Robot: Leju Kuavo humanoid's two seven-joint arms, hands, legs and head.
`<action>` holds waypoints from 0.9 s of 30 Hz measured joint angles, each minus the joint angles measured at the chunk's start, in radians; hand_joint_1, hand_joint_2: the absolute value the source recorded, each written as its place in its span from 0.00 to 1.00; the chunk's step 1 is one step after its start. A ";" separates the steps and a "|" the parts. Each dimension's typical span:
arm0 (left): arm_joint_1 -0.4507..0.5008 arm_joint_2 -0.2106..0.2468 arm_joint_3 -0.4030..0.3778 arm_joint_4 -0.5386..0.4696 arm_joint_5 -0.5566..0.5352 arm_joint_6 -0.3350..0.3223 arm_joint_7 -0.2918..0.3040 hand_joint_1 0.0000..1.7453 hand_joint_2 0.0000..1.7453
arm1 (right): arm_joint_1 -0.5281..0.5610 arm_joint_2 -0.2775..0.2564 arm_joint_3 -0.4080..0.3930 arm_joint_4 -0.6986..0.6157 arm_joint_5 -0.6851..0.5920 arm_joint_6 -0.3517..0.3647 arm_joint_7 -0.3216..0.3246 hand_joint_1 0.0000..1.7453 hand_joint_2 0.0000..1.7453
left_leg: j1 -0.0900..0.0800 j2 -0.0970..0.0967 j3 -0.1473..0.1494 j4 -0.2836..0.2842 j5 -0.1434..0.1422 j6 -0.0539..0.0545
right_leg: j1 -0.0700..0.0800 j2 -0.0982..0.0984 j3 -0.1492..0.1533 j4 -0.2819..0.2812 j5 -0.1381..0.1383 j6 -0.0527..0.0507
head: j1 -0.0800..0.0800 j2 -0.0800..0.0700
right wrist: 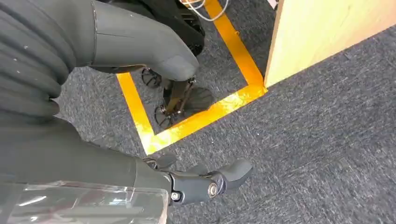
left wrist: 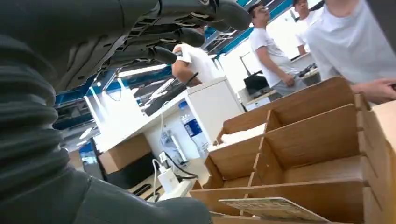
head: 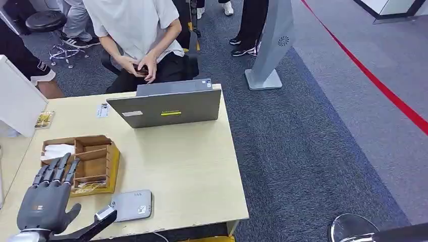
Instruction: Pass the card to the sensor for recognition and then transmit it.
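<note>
- The left robot hand [head: 44,201] hovered over the near left corner of the desk [head: 186,166], its dark, matte, segmented fingers [head: 55,169] stretched out straight and slightly apart, grasping nothing; the fingertips reached over the near edge of the wooden organiser box [head: 83,162].
- In the left wrist view the same robot hand [left wrist: 154,32] showed as a ribbed grey cover with long dark fingers extended above the box [left wrist: 303,154].
- The box was made of thin, pale brown plywood, cut into rectangular compartments by upright dividers; a white folded sheet [head: 57,150] lay in its far left compartment.
- A card [left wrist: 273,208], flat, rectangular and printed with a fine pattern, lay in the nearest compartment of the box; in the head view it appeared as a yellowish patch [head: 88,187] at the front.
- The sensor [head: 132,205], a flat grey slab with rounded corners, lay on the desk just beside the box, near the front edge.
- The desk had a smooth, light wood-grain top; a grey laptop [head: 169,106] stood open at its far side, lid back toward the camera.
- A person in a white shirt [head: 136,30] sat behind the laptop.
- The right robot hand [right wrist: 154,116] hung beside the desk over coarse grey carpet [right wrist: 317,140] crossed by glossy yellow tape [right wrist: 196,121]; its fingers curled loosely, grasping nothing.
</note>
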 joint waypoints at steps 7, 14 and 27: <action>-0.002 -0.072 0.050 0.045 -0.056 0.063 -0.035 0.00 1.00 | 0.017 0.000 0.042 -0.011 -0.020 -0.006 0.003 0.00 1.00 | 0.000 0.000 0.000 0.000 0.000 0.000 | 0.000 0.000 0.000 0.000 0.000 0.000 | 0.000 0.000; -0.016 -0.111 0.058 0.109 -0.058 0.086 -0.045 0.00 1.00 | 0.018 0.000 0.056 -0.013 -0.007 0.005 0.002 0.00 1.00 | 0.000 0.000 0.000 0.000 0.000 0.000 | 0.000 0.000 0.000 0.000 0.000 0.000 | 0.000 0.000; -0.054 -0.130 0.007 0.186 -0.058 0.104 -0.020 0.00 1.00 | 0.012 0.000 0.058 -0.009 0.020 0.029 -0.008 0.00 1.00 | 0.000 0.000 0.000 0.000 0.000 0.000 | 0.000 0.000 0.000 0.000 0.000 0.000 | 0.000 0.000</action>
